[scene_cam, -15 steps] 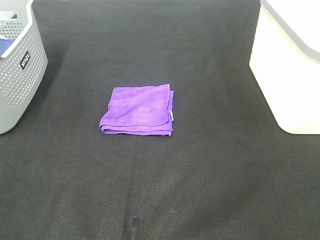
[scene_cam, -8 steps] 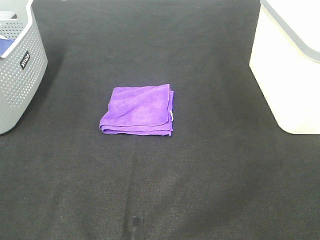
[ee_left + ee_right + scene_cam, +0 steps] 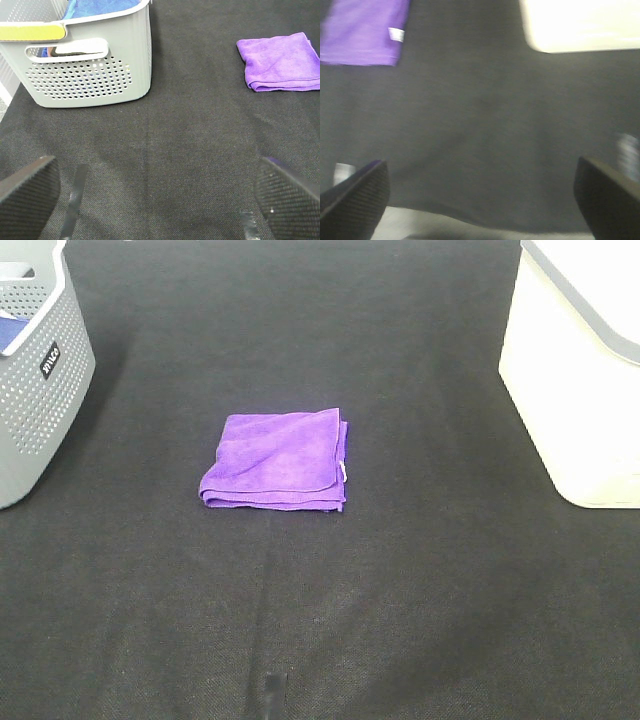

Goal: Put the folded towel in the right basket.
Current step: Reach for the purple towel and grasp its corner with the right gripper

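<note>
the white right basket (image 3: 575, 390) stands ahead of the right claw (image 3: 481, 200), well apart; the grey basket (image 3: 40, 410) ahead of the left claw (image 3: 157, 195). both claws are spread wide, empty. the folded purple towel (image 3: 278, 460) lies flat ahead of both, touched by neither. it looks light, soft and limp, apt to unfold if one layer is pinched; i would take the thick folded edge through all layers. its small white tag (image 3: 396, 34) and the grey basket's dark label (image 3: 49, 359) are too small to read.
</note>
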